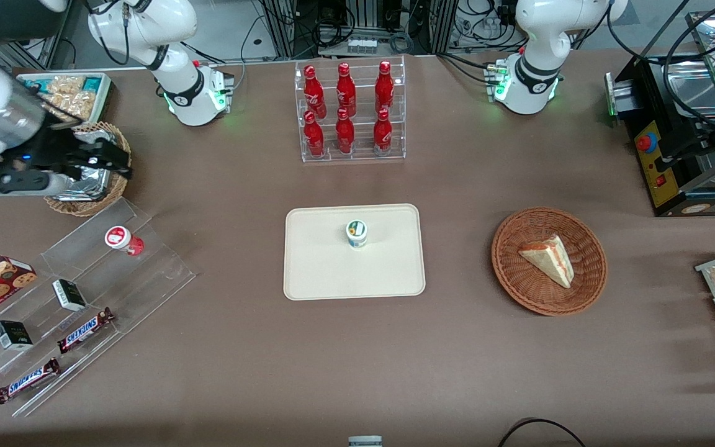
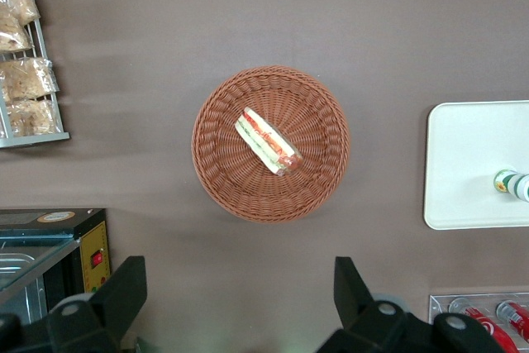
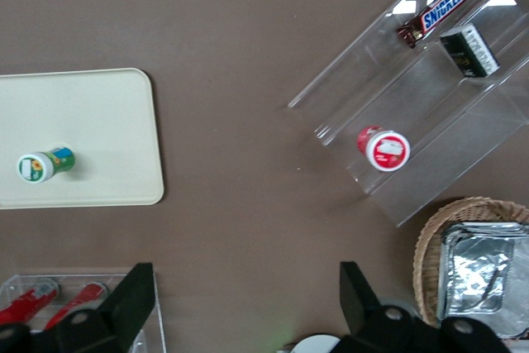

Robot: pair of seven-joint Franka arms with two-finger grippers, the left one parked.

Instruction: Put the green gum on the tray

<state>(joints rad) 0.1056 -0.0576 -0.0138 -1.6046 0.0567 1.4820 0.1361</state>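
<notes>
The green gum (image 1: 356,233), a small white bottle with a green label and a green-yellow mark on its lid, stands upright on the cream tray (image 1: 314,273), a little farther from the front camera than the tray's middle. It also shows in the right wrist view (image 3: 43,164) on the tray (image 3: 99,113), and in the left wrist view (image 2: 512,183) on the tray (image 2: 467,163). My gripper (image 1: 115,162) is open and empty. It hangs high above bare table beside the wicker basket with foil at the working arm's end of the table, well away from the tray (image 3: 244,287).
A red-labelled bottle (image 1: 123,239) stands on a clear stepped shelf (image 1: 159,267) with Snickers bars (image 1: 84,330) and small boxes. A wicker basket with a foil tray (image 1: 87,192) lies to the side of my gripper. A rack of red bottles (image 1: 351,112) and a sandwich basket (image 1: 548,261) stand nearby.
</notes>
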